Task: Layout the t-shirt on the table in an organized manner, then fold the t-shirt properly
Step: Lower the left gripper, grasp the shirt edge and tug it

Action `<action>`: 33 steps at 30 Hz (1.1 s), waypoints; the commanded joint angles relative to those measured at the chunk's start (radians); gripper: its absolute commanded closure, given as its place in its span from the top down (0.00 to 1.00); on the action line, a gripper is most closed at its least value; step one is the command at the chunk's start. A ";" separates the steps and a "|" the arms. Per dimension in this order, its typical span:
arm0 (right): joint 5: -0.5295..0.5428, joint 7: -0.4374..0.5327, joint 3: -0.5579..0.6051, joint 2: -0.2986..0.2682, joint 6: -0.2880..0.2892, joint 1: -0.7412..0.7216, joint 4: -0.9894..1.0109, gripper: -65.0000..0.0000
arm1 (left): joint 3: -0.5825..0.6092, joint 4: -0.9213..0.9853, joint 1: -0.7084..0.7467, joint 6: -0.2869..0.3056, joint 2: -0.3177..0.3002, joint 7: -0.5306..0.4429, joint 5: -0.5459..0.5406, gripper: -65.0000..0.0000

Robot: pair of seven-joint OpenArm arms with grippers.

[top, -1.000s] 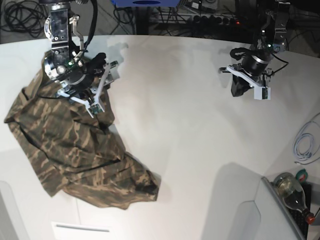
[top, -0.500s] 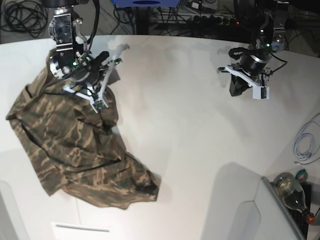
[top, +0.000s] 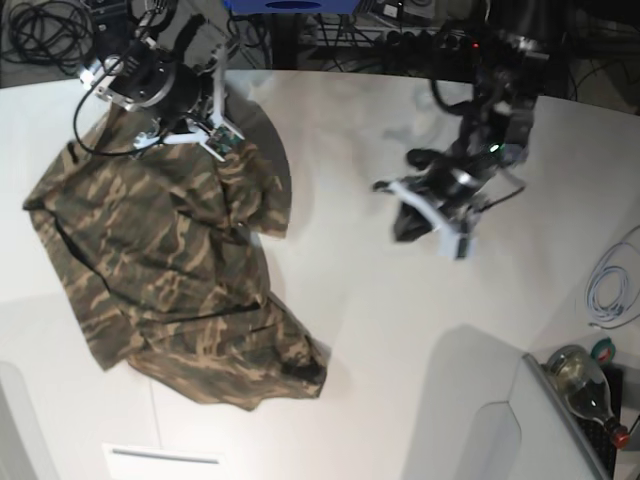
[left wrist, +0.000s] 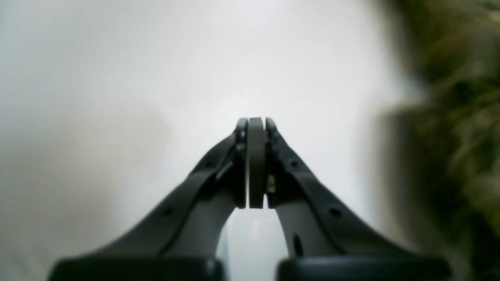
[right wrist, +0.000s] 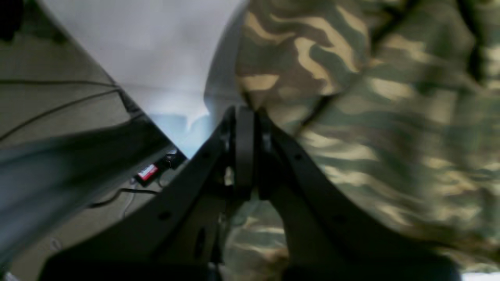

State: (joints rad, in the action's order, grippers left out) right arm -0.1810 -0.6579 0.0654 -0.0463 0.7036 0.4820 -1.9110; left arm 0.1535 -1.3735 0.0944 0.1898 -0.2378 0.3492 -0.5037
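Observation:
The camouflage t-shirt (top: 160, 260) lies crumpled on the left half of the white table (top: 380, 360). Its upper edge is drawn up to my right gripper (top: 218, 140), which is shut on the cloth at the table's far left. In the right wrist view the right gripper (right wrist: 244, 117) shows closed fingers meeting the t-shirt (right wrist: 371, 97) at their tips. My left gripper (top: 405, 228) hangs over the bare middle of the table, shut and holding nothing. The left wrist view shows the left gripper (left wrist: 252, 125) with fingers pressed together over the table (left wrist: 156, 78), and the t-shirt (left wrist: 461, 117) blurred at the right.
A white cable (top: 610, 285) lies at the table's right edge. A bottle (top: 585, 385) sits in a bin at the lower right. Dark cables run along the floor behind the table's curved far edge. A white panel (top: 160, 455) sits at the front left.
The right gripper has shut on the t-shirt's upper edge and pulled it back and up. The left arm has swung from the far right toward the middle of the table.

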 commanded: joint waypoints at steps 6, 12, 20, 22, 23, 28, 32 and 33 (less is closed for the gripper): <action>0.011 -0.029 0.001 -0.085 -0.005 0.059 -0.075 0.00 | 0.277 0.270 -0.250 0.000 0.120 -0.012 -0.006 0.00; 0.013 -0.027 0.001 -0.166 -0.005 0.094 -0.074 0.00 | 0.420 0.612 -0.457 0.001 0.323 -0.177 -0.005 0.00; 0.007 -0.035 -0.011 -0.281 -0.005 0.120 -0.072 0.00 | 0.521 0.846 -0.648 -0.039 0.395 -0.503 -0.042 0.00; 0.007 -0.036 -0.016 -0.324 -0.005 0.116 -0.066 0.00 | 0.498 0.842 -0.680 -0.062 0.395 -0.502 -0.086 0.00; 0.007 -0.046 -0.034 -0.341 -0.005 0.116 -0.058 0.00 | 0.490 0.839 -0.695 -0.062 0.395 -0.502 -0.109 0.00; 0.007 -0.130 -0.154 -0.353 -0.005 0.050 0.026 0.00 | 0.446 0.834 -0.701 -0.062 0.381 -0.500 -0.151 0.00; 0.008 -0.182 -0.235 -0.352 -0.005 -0.026 0.155 0.00 | 0.397 0.777 -0.646 -0.062 0.344 -0.500 -0.151 0.00; 0.008 -0.191 -0.247 -0.347 -0.005 -0.042 0.178 0.00 | 0.381 0.745 -0.625 -0.062 0.317 -0.499 -0.154 0.00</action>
State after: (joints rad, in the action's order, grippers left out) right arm -0.1619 -0.8505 -0.1722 -0.3782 0.6987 0.4416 -1.7130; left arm 0.5404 -0.6117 -0.4889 0.1246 0.0784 -0.1165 -0.6525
